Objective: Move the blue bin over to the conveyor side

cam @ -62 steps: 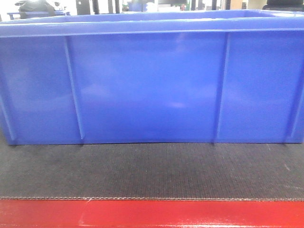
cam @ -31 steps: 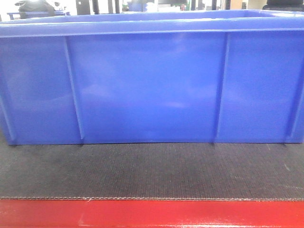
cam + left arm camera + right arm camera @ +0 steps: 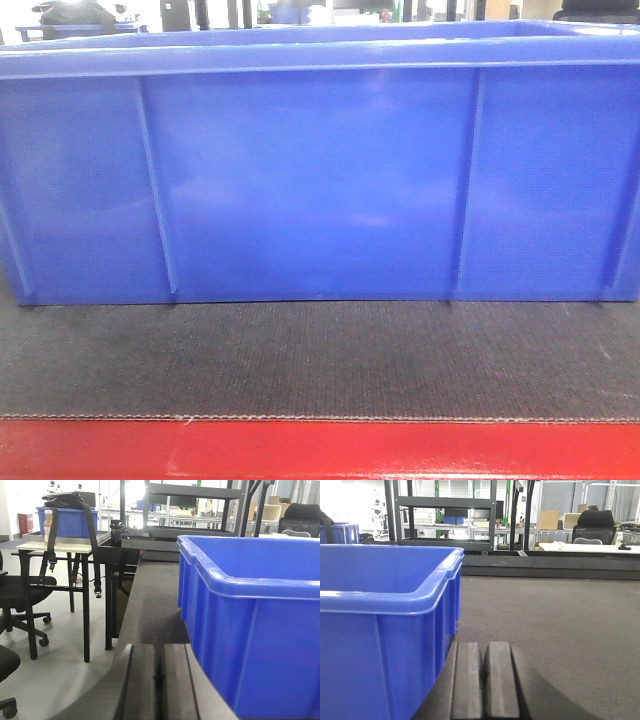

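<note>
The blue bin (image 3: 320,170) sits on the conveyor (image 3: 320,360), its long side wall square to the front camera and running parallel to the belt's near edge, where the red strip (image 3: 320,450) marks the border; a band of bare belt lies between the bin's base and that strip. The move turns on one relation — the bin lies between the two claws, its long axis running from one to the other. The left gripper (image 3: 159,680) rests low at the belt's left edge with the bin's short end wall (image 3: 250,645) just to its right, and the right gripper (image 3: 481,680) rests on the belt with the opposite end wall (image 3: 385,650) just to its left. Both claws are clenched, fingers pressed together around nothing, and neither touches the bin. Both look about equally near, so I would judge a two-armed push or squeeze on the end walls the likelier approach. The front view shows the gap to the red strip but no claw at all; the wrist views show the claws and the bin's empty-looking interior, plus a desk (image 3: 55,547) and shelving (image 3: 445,515) beyond — yet not the red strip.
</note>
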### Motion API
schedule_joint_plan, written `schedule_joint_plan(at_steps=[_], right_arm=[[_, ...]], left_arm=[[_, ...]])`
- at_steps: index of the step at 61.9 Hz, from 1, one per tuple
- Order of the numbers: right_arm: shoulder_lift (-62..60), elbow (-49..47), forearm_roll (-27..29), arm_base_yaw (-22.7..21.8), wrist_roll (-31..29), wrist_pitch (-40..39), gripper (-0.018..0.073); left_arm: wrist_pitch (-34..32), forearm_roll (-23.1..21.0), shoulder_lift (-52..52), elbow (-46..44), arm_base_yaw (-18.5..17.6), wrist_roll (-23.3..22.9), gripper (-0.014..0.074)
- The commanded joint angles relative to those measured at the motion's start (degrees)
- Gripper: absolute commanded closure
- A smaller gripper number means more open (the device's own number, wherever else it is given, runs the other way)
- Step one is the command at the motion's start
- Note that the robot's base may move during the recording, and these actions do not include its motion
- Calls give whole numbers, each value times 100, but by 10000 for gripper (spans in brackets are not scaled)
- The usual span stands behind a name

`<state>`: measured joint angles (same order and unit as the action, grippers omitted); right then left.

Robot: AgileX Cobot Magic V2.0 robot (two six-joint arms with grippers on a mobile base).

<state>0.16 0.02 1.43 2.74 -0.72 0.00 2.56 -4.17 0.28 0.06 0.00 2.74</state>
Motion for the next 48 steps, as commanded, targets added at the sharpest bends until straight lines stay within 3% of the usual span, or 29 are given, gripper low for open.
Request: schedule_joint_plan(at_steps=[1,48], right_arm=[[-16,-2,14,-25,-23,-110,640],[-16,-2,14,-25,-23,-110,640]], left_arm=[[-56,-45,-28,-6,-25,27,607],[-56,-45,-28,-6,-25,27,607]])
